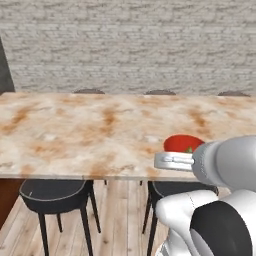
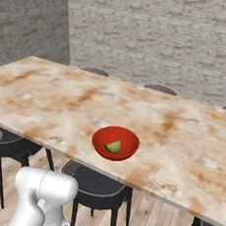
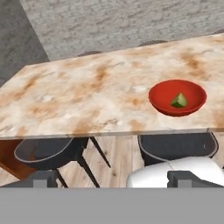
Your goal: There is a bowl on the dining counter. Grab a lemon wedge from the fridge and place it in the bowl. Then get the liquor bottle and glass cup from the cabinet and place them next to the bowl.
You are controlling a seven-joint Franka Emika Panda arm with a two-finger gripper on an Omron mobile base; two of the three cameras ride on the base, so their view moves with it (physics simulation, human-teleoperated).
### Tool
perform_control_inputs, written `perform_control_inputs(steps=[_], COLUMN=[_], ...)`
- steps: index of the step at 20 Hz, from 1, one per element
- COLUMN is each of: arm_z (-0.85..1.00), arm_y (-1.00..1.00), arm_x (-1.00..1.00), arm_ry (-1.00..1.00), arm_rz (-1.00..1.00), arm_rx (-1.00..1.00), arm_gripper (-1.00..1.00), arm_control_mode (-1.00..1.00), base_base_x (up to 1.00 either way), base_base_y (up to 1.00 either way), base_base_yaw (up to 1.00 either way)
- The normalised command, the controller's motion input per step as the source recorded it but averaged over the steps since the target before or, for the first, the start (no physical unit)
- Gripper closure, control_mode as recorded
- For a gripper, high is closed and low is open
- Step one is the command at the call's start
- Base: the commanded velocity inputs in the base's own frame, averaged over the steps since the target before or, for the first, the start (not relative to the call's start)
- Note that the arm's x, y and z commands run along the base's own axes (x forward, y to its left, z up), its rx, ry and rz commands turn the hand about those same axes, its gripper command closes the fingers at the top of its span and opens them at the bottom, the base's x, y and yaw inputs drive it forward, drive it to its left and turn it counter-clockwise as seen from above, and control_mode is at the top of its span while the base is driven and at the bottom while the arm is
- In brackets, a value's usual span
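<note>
Red bowl (image 2: pixel 115 143) on marble desk (image 2: pixel 62 100) near front edge, lemon wedge (image 2: pixel 113 146) inside, claw (image 3: pixel 112 178) spread apart at 6 o'clock, empty.

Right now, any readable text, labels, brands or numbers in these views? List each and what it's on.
None: no text, label, brand or number shows in any view.
Red bowl: plain, no marking.
Lemon wedge in the bowl: no marking.
Marble dining counter: veining only.
Brick wall and black stools: no signs.
</note>
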Motion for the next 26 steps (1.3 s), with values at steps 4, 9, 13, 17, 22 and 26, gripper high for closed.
perform_control_inputs(steps=[4, 9, 13, 17, 22, 26], arm_z=[0.0, 0.0, 0.0, 0.0, 0.0, 0.0], arm_y=[0.0, 0.0, 0.0, 0.0, 0.0, 0.0], arm_x=[0.0, 0.0, 0.0, 0.0, 0.0, 0.0], arm_ry=[0.0, 0.0, 0.0, 0.0, 0.0, 0.0], arm_rz=[0.0, 0.0, 0.0, 0.0, 0.0, 0.0], arm_rx=[0.0, 0.0, 0.0, 0.0, 0.0, 0.0], arm_gripper=[-1.0, -1.0, -1.0, -1.0, -1.0, -1.0], arm_control_mode=[1.0, 1.0, 1.0, 1.0, 1.0, 1.0], base_base_x=[-0.85, -0.4, 0.0, 0.0, 0.0, 0.0], base_base_y=[1.0, 1.0, 1.0, 1.0, 1.0, 1.0], base_base_yaw=[-0.06, -0.12, -0.31, -0.37, -0.38, -0.36])
